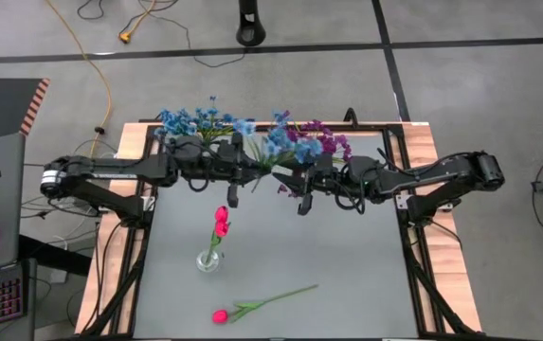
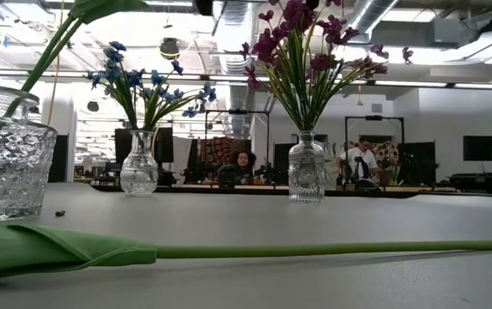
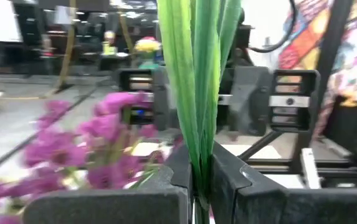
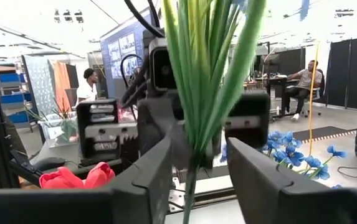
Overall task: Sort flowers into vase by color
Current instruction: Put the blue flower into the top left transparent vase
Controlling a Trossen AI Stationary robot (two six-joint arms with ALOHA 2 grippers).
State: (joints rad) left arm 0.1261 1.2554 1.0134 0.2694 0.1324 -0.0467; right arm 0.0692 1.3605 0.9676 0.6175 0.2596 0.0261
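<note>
One stem [image 3: 197, 93] in left gripper [image 3: 202, 180].

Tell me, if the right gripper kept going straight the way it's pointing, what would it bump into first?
Probably the green flower stems standing between the right gripper's open fingers. Just behind them is the left gripper, shut on the same stems. Depth is hard to judge, but little else seems to lie in between.

Bright overhead lighting, backlit low view; blurred wrist-view foregrounds
</note>
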